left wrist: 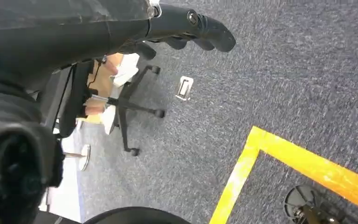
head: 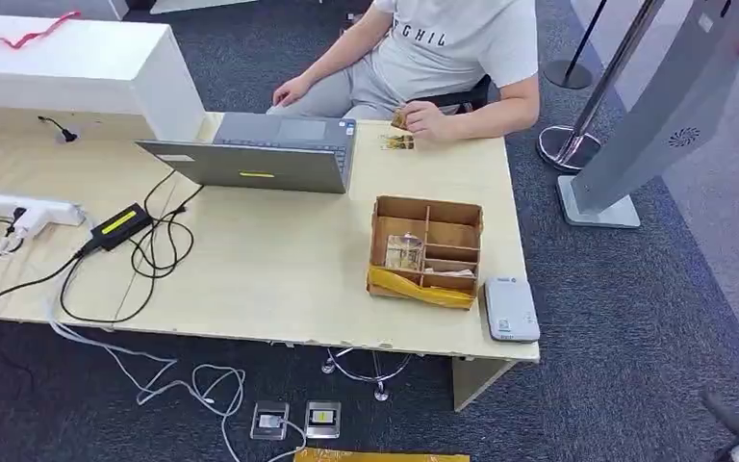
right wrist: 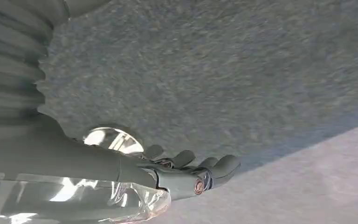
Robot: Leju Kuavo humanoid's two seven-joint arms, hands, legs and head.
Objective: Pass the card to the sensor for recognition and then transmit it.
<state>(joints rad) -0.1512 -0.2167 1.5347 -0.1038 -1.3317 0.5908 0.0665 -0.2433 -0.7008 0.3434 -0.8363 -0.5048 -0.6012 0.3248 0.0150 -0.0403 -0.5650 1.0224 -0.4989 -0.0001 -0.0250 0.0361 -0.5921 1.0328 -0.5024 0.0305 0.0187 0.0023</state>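
Sensor (head: 511,308): at near table (head: 279,289) edge, beside wooden box (head: 426,248) holding card (head: 403,252). Left hand (left wrist: 186,28), right hand (right wrist: 186,170): fingers spread, nothing held. Card is best pinched by its upper edge.

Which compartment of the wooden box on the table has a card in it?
The large compartment on the laptop side of the wooden box, just behind its yellow front edge. The smaller slots beside it look empty of cards.
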